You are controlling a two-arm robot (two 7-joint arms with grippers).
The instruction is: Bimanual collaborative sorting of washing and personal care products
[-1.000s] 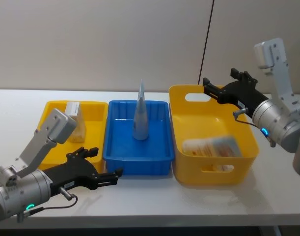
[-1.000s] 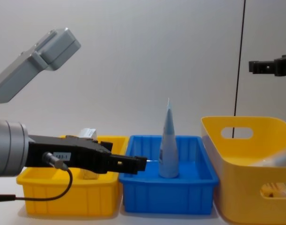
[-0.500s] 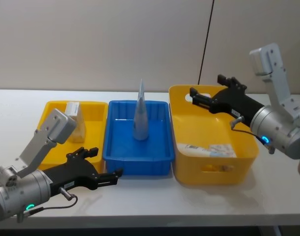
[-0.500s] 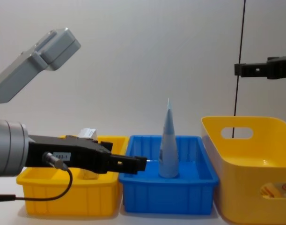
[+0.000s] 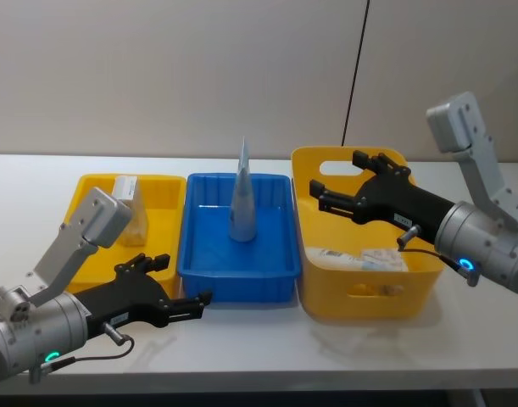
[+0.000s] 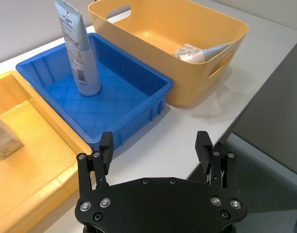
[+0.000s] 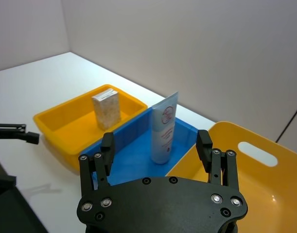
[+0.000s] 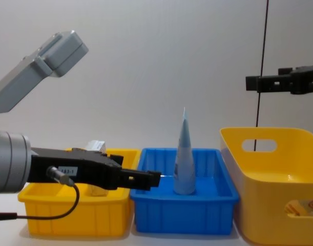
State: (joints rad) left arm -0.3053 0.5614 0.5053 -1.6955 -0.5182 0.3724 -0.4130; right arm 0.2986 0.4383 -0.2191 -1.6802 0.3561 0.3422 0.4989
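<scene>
Two products still stand unsorted: a beige pack (image 5: 130, 202) in the yellow tray (image 5: 89, 254), a light-blue tube (image 5: 242, 203) upright in the blue tray (image 5: 280, 280). Another tube (image 5: 360, 257) lies in the yellow basket (image 5: 326, 301). The right gripper (image 5: 320, 198) hovers above it, open and empty. The left gripper (image 5: 199, 303) waits open and empty, low over the tabletop (image 5: 267, 348).

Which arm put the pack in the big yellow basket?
Right, likely. The right gripper hovers open above the yellow basket holding the pack; the left gripper sits open by the blue tray.
</scene>
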